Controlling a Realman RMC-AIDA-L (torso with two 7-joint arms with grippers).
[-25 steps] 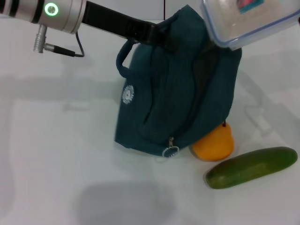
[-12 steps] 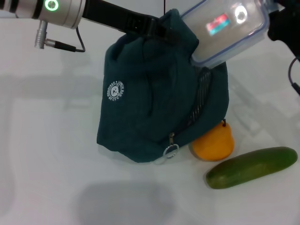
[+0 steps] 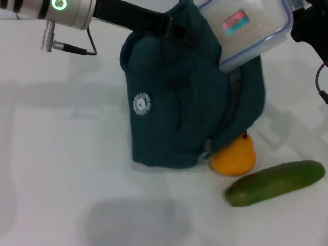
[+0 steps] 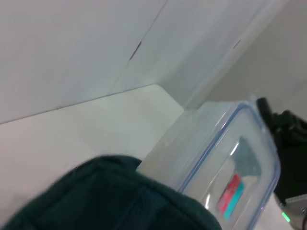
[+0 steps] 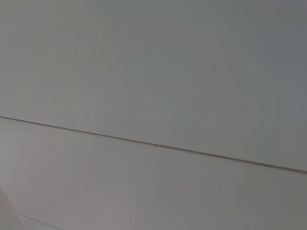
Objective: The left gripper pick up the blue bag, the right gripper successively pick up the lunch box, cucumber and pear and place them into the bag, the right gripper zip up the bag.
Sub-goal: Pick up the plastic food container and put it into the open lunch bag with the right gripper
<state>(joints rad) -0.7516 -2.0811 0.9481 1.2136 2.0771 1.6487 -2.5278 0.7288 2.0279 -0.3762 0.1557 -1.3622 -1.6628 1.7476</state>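
Your dark teal-blue fabric lunch bag [image 3: 189, 97] was standing on the white table [image 3: 61, 169], held up at its top edge by the left gripper [image 3: 177, 32], the black one on the arm with the silver, green-lit wrist; its fingers were clamped on the bag's fabric. The clear rectangular plastic lunch box with the blue-rimmed lid [image 3: 250, 28] sat tilted at the bag's open top, its lower end against the mouth and most of it sticking out above. In the left wrist view that lunch box [image 4: 225, 177] was pressed right beside the bag's rim [image 4: 120, 201]. The right gripper [image 3: 307, 25] was just beside the box's far end, on the side away from the left gripper, mostly out of view, so I couldn't tell if its fingers were closed on the box.

The small orange-yellow pear [image 3: 234, 156] lay touching the bag's base, near the zipper. The long dark green cucumber [image 3: 275, 183] lay just beyond the pear, farther from the bag.
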